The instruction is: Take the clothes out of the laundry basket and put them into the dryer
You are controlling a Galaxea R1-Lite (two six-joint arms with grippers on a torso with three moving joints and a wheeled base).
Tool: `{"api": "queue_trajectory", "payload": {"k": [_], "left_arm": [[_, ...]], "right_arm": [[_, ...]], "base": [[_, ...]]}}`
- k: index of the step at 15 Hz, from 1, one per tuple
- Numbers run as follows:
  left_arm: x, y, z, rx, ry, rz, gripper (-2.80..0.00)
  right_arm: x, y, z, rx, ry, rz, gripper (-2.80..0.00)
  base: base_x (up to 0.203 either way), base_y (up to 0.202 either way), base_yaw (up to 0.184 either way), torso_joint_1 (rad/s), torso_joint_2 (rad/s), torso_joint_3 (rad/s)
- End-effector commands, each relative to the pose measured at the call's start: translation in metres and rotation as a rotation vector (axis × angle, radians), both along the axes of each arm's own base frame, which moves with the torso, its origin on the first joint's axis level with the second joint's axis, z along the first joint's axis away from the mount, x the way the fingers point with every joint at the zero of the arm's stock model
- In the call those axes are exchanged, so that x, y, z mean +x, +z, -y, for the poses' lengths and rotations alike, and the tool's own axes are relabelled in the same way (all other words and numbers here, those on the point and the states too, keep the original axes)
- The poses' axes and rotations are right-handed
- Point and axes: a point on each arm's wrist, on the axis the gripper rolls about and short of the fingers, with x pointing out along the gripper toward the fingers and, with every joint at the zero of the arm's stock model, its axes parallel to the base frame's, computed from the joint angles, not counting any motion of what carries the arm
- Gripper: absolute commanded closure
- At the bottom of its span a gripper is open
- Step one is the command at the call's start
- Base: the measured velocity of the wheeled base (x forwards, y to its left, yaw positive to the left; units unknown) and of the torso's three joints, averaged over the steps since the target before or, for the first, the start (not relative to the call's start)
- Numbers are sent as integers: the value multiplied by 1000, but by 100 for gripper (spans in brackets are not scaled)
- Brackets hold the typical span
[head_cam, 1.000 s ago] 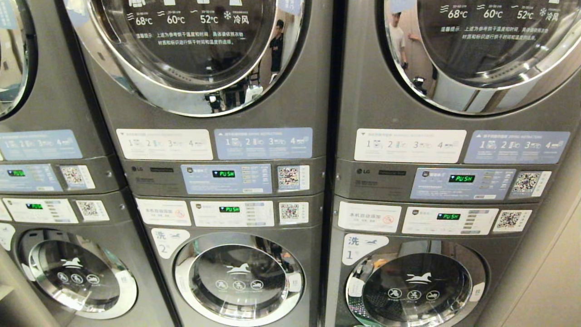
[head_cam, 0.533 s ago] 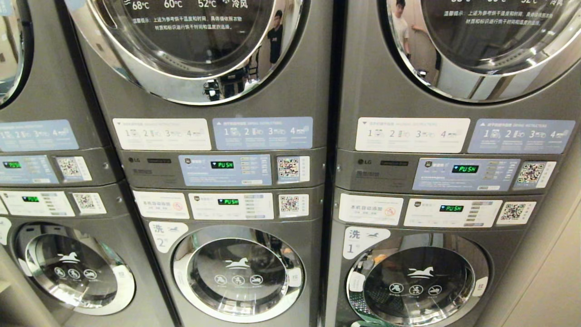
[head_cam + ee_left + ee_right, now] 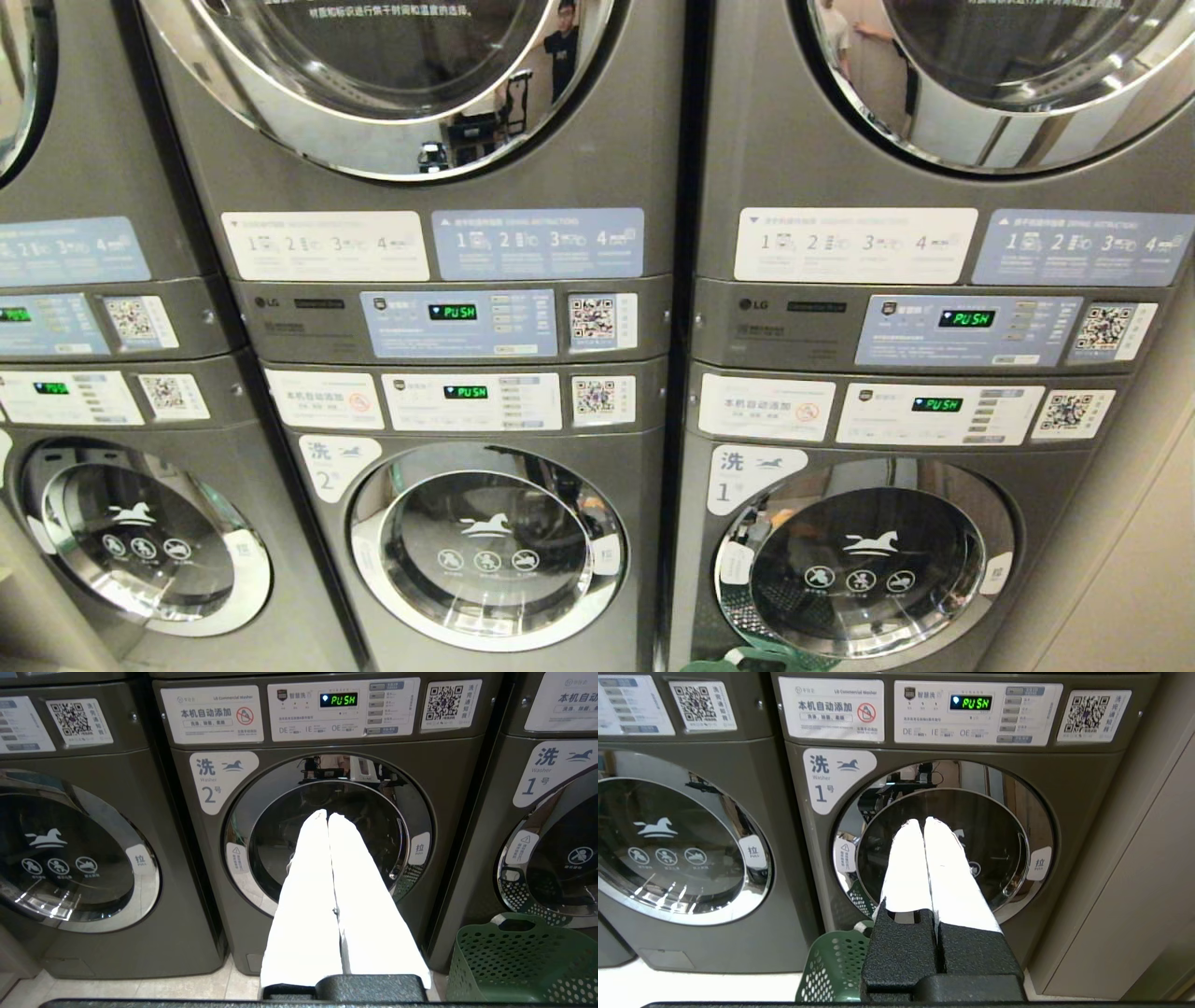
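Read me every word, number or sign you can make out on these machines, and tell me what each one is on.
"PUSH": green display of washer 2's panel.
"洗 Washer 2号": white tag beside the washer 2 door.
"本机自动添加": white sticker on washer 2.
"拉 PULL": door tab.
"洗 Washer 1号": tag on washer 1.
"LG": upper control strip.
QR codes and the numbered instruction strips' small print: unreadable.

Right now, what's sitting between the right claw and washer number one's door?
In the right wrist view, only the green laundry basket sits low before the washer 1 door; the shut right claw holds nothing.
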Motion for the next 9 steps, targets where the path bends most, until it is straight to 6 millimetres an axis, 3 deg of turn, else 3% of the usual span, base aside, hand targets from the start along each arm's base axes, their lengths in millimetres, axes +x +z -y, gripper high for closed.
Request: {"api": "queue_trajectory", "payload": {"k": [1, 9], "left_arm": [[0, 0, 0, 0, 1, -3, 0], [0, 0, 0, -7, 6, -3, 0]], "right_arm": [[0, 0, 0, 0, 0, 0, 0], [0, 0, 0, 0, -1, 0, 0]], "base": [[0, 0, 0, -162, 380, 218], [0, 0, 0, -205, 504, 296]]}}
